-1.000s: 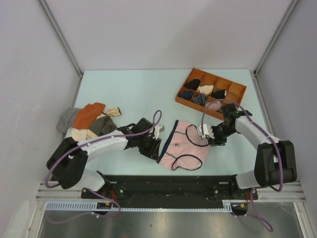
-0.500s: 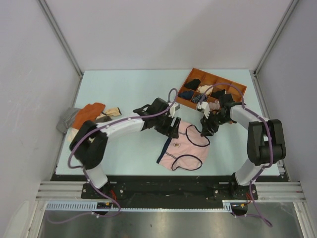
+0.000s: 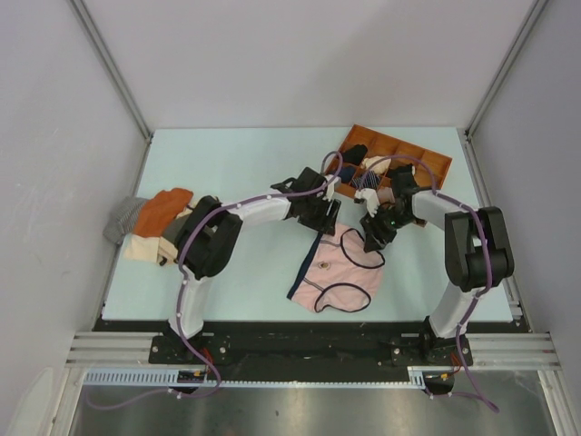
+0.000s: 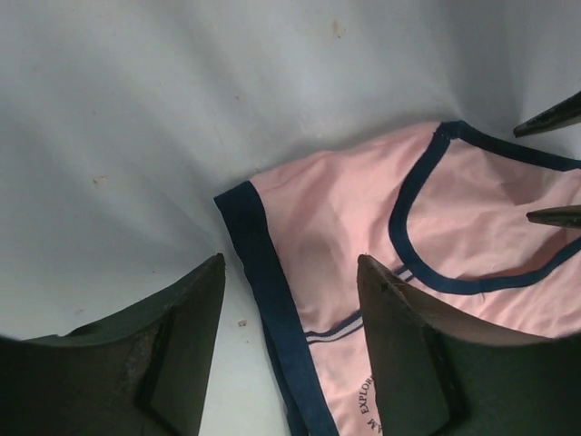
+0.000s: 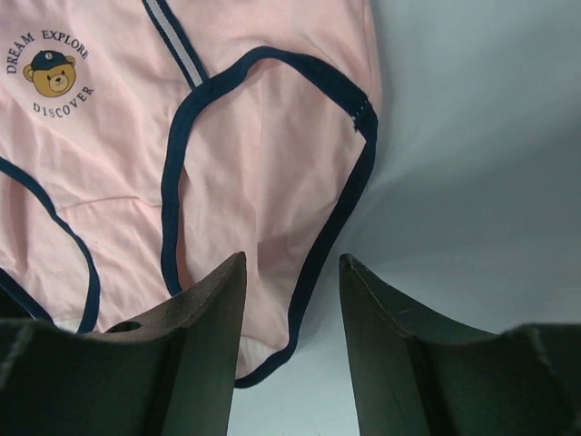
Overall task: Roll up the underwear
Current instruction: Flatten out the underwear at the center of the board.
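Observation:
The underwear (image 3: 338, 270) lies flat on the pale table: light pink briefs with navy edging and a small bear print. My left gripper (image 3: 324, 216) hovers over its far left corner. In the left wrist view that gripper (image 4: 290, 263) is open, with the navy waistband (image 4: 263, 272) of the underwear (image 4: 354, 209) showing between its dark fingers. My right gripper (image 3: 374, 238) is at the far right corner. In the right wrist view it (image 5: 292, 259) stands open over the navy leg-hole edge (image 5: 318, 245) of the underwear (image 5: 245, 136), with nothing clamped.
An orange-brown compartment tray (image 3: 437, 164) holding several small rolled garments stands at the back right, just behind the right arm. A pile of cloths (image 3: 159, 227), one of them orange (image 3: 163, 206), lies at the table's left edge.
The left arm swung from the near left side of the underwear to its far left corner, and its jaws opened. The right gripper shifted a little toward the far corner.

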Controlling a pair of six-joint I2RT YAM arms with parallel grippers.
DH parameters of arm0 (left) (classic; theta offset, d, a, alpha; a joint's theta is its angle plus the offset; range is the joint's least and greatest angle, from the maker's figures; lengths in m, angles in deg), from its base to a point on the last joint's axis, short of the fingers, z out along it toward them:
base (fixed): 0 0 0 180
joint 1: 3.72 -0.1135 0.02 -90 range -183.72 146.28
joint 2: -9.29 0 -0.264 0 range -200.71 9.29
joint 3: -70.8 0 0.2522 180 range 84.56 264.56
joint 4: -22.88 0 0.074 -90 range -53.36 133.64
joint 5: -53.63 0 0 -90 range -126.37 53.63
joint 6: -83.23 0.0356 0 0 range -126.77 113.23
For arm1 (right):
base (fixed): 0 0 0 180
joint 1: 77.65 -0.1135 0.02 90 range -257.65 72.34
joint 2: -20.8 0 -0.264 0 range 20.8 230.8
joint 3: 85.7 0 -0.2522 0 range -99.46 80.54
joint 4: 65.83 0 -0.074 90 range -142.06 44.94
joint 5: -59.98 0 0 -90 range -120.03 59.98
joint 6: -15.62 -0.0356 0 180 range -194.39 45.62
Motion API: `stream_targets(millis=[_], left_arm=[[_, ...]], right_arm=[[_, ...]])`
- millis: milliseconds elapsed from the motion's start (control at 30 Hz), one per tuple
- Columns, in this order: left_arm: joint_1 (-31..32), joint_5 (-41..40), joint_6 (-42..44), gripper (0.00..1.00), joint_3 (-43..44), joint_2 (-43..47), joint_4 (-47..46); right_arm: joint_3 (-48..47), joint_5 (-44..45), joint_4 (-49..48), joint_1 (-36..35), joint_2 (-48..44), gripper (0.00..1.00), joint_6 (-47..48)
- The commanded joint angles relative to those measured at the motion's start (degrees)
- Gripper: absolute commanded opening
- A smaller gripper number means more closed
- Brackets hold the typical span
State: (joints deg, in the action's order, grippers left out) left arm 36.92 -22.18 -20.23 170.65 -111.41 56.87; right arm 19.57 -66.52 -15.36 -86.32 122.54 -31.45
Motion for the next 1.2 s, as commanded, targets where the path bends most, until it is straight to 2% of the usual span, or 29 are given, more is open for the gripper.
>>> stream_targets(millis=[0,67,200,300,333,400,433,500,600,767,867,900,1000,1067,1133,1167], left_arm=[[0.14,-2.68,0.71,0.62,2.42,-1.9,0.34],[0.14,-2.33,0.97,0.59,3.38,-2.78,0.95],[0.4,-1.54,0.45,0.53,3.39,-4.36,0.87],[0.4,-1.27,-0.52,0.36,2.25,-4.28,-0.45],[0.4,-1.89,-1.22,0.24,1.38,-4.01,-1.32],[0.14,-3.03,-2.01,0.13,0.32,-2.97,-2.29],[-0.38,-4.25,-2.89,0.04,-1.17,-2.44,-3.69],[-1.52,-5.4,-4.55,0.0,-4.67,0.19,-6.85],[-3.11,-8.83,-7.45,0.0,-10.64,3.97,-10.37],[-6.36,-12.87,-10.36,0.01,-16.99,11.8,-17.06],[-7.42,-14.11,-10.72,0.03,-18.58,14.26,-17.59],[-7.68,-16.28,-10.8,0.07,-19.02,14.79,-17.68],[-9.61,-17.71,-11.85,0.1,-21.48,17.16,-19.34],[-11.81,-17.1,-12.38,0.15,-24.03,18.48,-19.96],[-13.13,-15.61,-12.21,0.33,-25.87,20.85,-22.33],[-13.22,-15.43,-11.95,0.42,-26.31,21.99,-22.6]], right_arm=[[-2.92,2.12,-0.94,-0.39,2.59,0.49,-2.42],[-3.36,2.21,-0.59,-0.47,3.29,0.47,-2.68],[-5.12,1.6,1.08,-0.74,4.88,0.31,-2.86],[-7.13,1.69,1.26,-0.74,5.32,0.22,-3.12],[-8.28,1.51,1.61,-0.74,5.49,0.2,-3.21],[-11.43,1.51,2.31,-1.09,6.72,0.14,-3.3],[-12.5,1.6,3.01,-1.35,7.25,0.12,-3.21],[-15.3,2.47,3.19,-2.05,8.82,0.08,-3.04],[-18.03,4.84,2.15,-3.63,10.5,0.05,-2.69],[-28.05,7.48,2.05,-7.23,16.03,0.02,-3.39],[-33.41,6.26,4.33,-8.56,17.18,0.02,-4.26],[-33.77,4.78,4.6,-9.0,16.66,0.03,-4.18],[-31.67,0.03,5.12,-9.35,12.19,0.08,-2.25],[-29.13,-4.09,6.44,-9.96,9.37,0.15,0.81],[-23.77,-7.0,9.6,-11.19,4.8,0.19,7.92],[-21.76,-9.71,11.52,-11.89,3.05,0.25,11.69]])
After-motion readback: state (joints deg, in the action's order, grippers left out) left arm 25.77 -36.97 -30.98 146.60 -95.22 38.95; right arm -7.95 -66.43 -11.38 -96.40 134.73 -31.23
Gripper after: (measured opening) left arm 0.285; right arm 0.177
